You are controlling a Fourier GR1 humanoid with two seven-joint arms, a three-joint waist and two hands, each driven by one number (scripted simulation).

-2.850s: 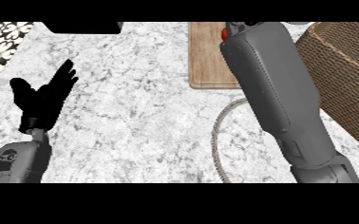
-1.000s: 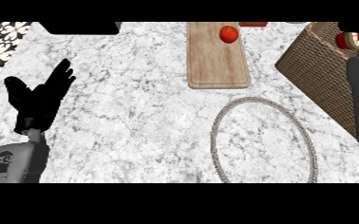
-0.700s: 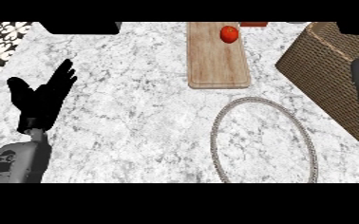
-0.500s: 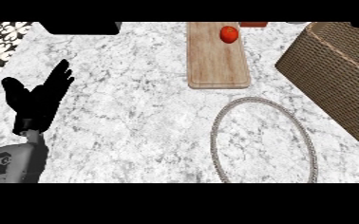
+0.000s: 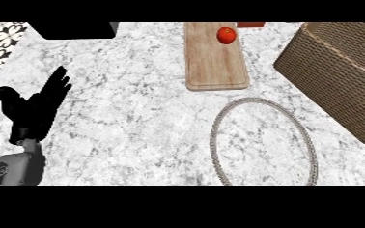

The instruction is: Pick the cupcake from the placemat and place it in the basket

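Cupcake nowhere to be seen: none on the placemat [image 5: 213, 140], perhaps inside the basket [image 5: 331, 63], interior hidden. Left hand [image 5: 35, 108] resting at left edge, fingers straight, empty. Right hand out of view. Danger: calling it done unconfirmed.

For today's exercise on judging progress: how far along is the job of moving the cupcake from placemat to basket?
Seemingly done: the placemat carries no cupcake. In hand: nothing; the left hand rests open at the view's left edge, and the right hand is out of view. Left: confirming the placement, since the basket shows only wicker wall, not its contents.
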